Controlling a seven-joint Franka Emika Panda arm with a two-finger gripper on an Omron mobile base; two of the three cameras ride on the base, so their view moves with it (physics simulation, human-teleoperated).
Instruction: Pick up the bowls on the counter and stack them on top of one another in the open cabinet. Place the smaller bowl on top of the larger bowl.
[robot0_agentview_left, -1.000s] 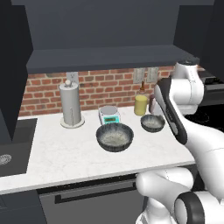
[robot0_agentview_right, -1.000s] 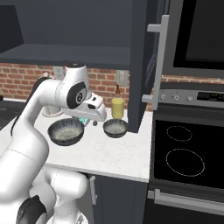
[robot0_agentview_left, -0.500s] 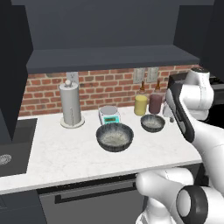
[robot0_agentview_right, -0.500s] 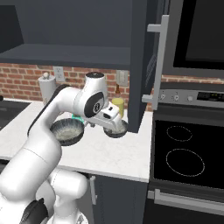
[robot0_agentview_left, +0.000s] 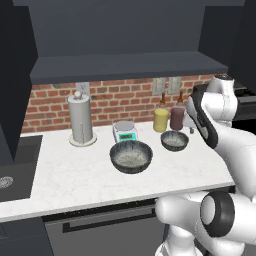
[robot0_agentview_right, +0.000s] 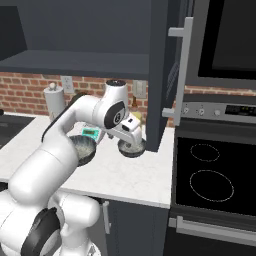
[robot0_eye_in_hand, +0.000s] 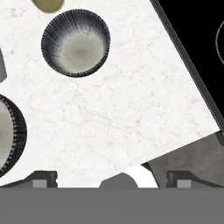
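Observation:
The larger bowl (robot0_agentview_left: 131, 156) (robot0_agentview_right: 80, 149) sits mid-counter in front of the scale. To its right, the smaller bowl (robot0_agentview_left: 174, 140) (robot0_agentview_right: 132, 148) stands near the bottles. My gripper (robot0_agentview_right: 128, 137) (robot0_eye_in_hand: 111, 177) hangs open and empty above the counter (robot0_agentview_left: 75, 170), just beside the smaller bowl. In the hand view the smaller bowl (robot0_eye_in_hand: 75, 43) lies at the upper left, well off from my wide-apart fingertips (robot0_eye_in_hand: 43, 177), and the larger bowl (robot0_eye_in_hand: 6, 135) is cut by the left edge. The open cabinet (robot0_agentview_left: 125, 67) (robot0_agentview_right: 75, 62) is above, its shelf bare.
A white-and-teal scale (robot0_agentview_left: 125, 131), a paper towel holder (robot0_agentview_left: 81, 120), a yellow bottle (robot0_agentview_left: 161, 118) and a dark red bottle (robot0_agentview_left: 177, 117) line the brick wall. The black stovetop (robot0_agentview_right: 210, 175) (robot0_eye_in_hand: 197, 43) borders the counter's right end. A sink (robot0_agentview_left: 10, 170) lies far left.
My hand has swung rightward from over the bowls to a spot by the smaller bowl. The jaws stayed open. Neither bowl moved.

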